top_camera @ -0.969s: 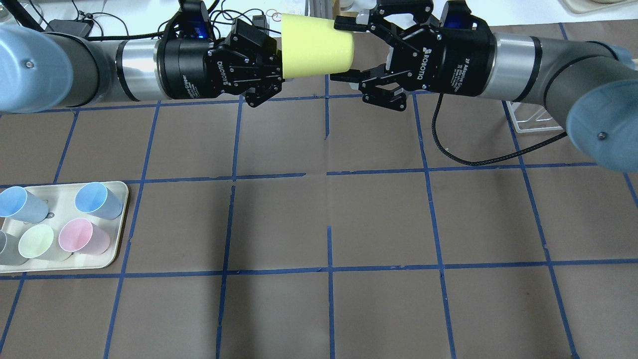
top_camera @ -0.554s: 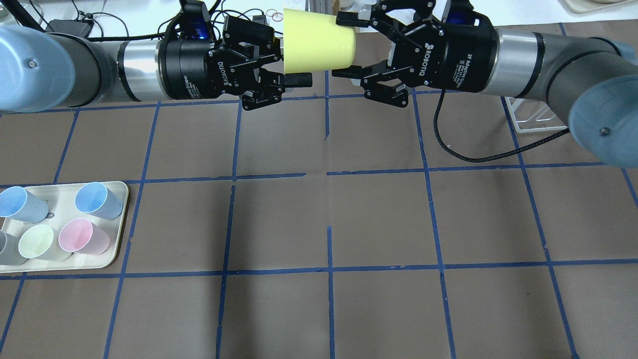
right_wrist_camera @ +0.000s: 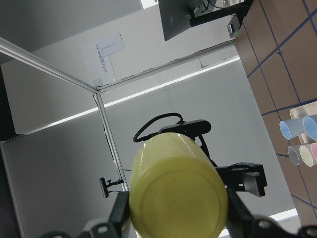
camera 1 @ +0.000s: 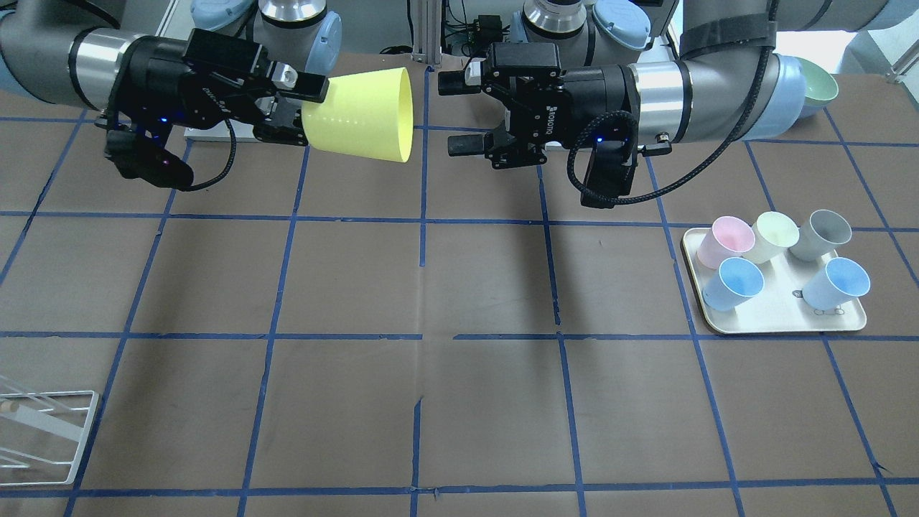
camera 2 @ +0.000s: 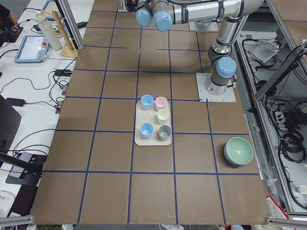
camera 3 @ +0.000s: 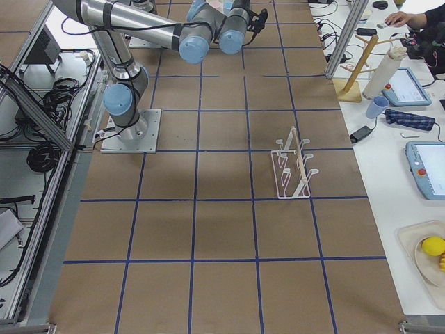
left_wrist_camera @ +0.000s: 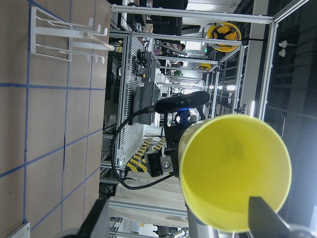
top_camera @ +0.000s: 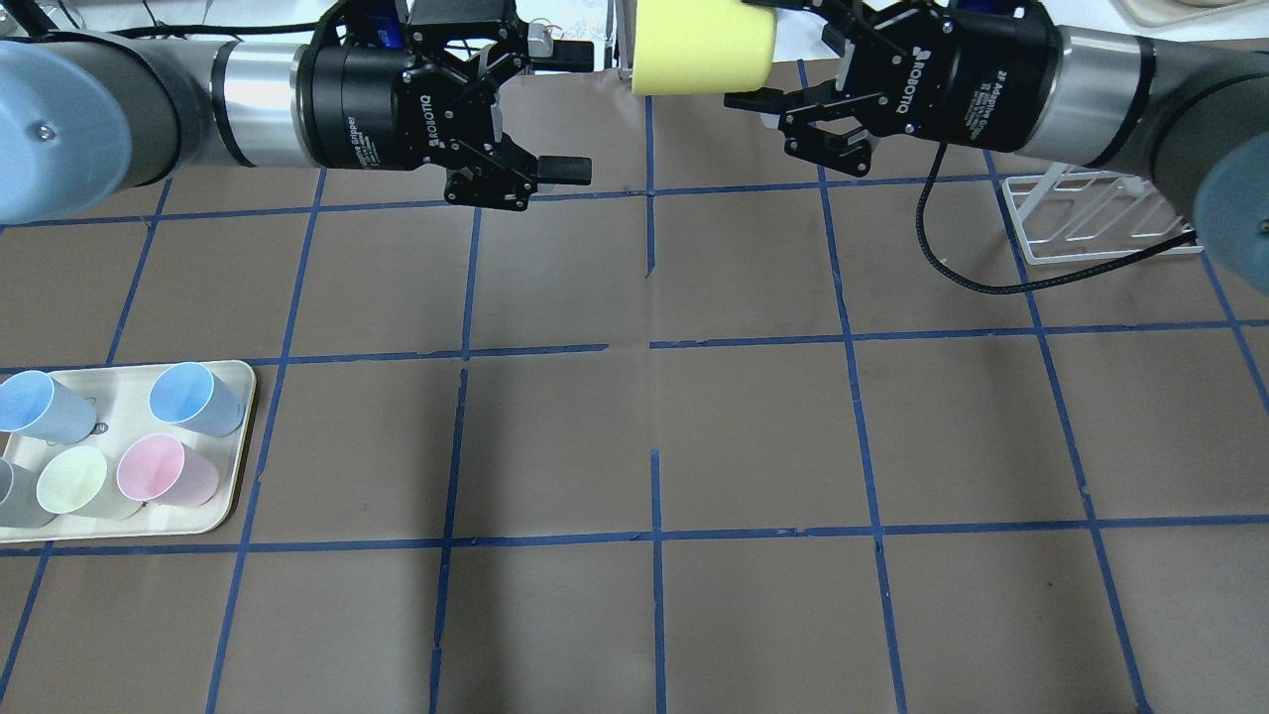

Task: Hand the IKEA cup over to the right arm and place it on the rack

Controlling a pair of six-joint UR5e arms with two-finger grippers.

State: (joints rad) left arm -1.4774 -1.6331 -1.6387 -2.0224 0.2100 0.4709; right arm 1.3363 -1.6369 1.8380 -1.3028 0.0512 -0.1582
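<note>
The bright yellow IKEA cup [top_camera: 699,48] lies sideways in the air, gripped at its base by my right gripper [top_camera: 755,52], which is shut on it. In the front view the cup [camera 1: 362,115] has its open mouth turned toward my left gripper [camera 1: 454,113]. My left gripper [top_camera: 565,109] is open and empty, a short gap to the left of the cup's mouth. The left wrist view looks into the cup's mouth [left_wrist_camera: 235,171]. The right wrist view shows its base [right_wrist_camera: 178,186] between my fingers. The white wire rack [top_camera: 1091,218] stands on the table under my right arm and shows at the front view's lower left [camera 1: 36,431].
A cream tray [top_camera: 233,496] at the left holds several cups, among them a pale yellow-green cup [top_camera: 71,478]; the tray shows at the right in the front view [camera 1: 782,327]. A green bowl [camera 1: 818,82] sits behind my left arm. A black cable [top_camera: 952,268] hangs from my right wrist.
My left gripper opened and let go of the cup. My right gripper shut on the cup's base and carried it up and to the right.
</note>
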